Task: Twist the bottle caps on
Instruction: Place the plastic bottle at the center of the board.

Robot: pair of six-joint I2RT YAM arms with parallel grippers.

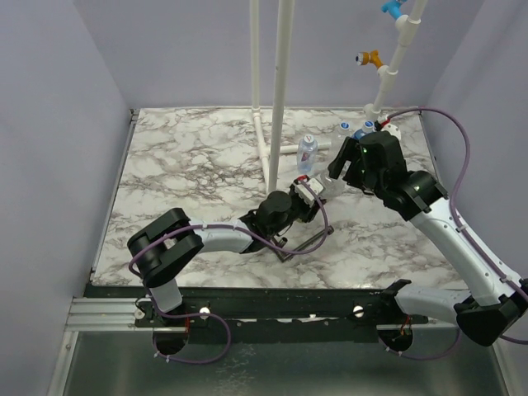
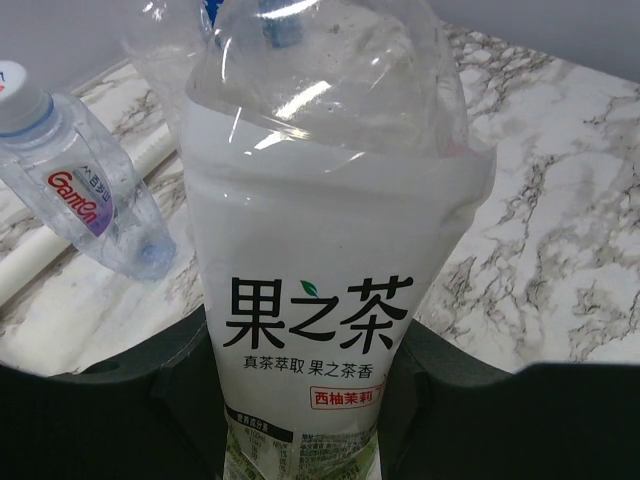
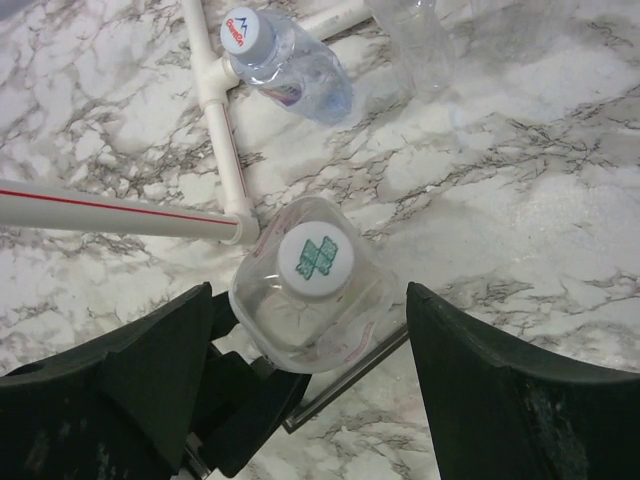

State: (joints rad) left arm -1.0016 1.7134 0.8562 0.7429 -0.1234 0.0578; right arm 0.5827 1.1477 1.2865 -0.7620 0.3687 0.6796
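Note:
My left gripper (image 2: 305,360) is shut on an upright clear bottle (image 2: 310,250) with a white label bearing black characters. In the top view this gripper (image 1: 312,192) sits at mid-table. The right wrist view looks straight down on the same bottle (image 3: 340,325). A white cap (image 3: 314,260) with a green mark sits on its neck. My right gripper (image 3: 310,300) is open above it, one finger on each side, not touching; it also shows in the top view (image 1: 346,169). A small red-and-purple-labelled bottle (image 3: 290,65) with a white cap (image 3: 246,30) stands nearby.
White pipes (image 3: 120,210) run across the table and one stands upright (image 1: 279,99). A black metal tool (image 1: 301,243) lies under the left wrist. More clear bottles (image 1: 363,130) stand at the back right, and another bottle (image 1: 307,153) stands by the pipes.

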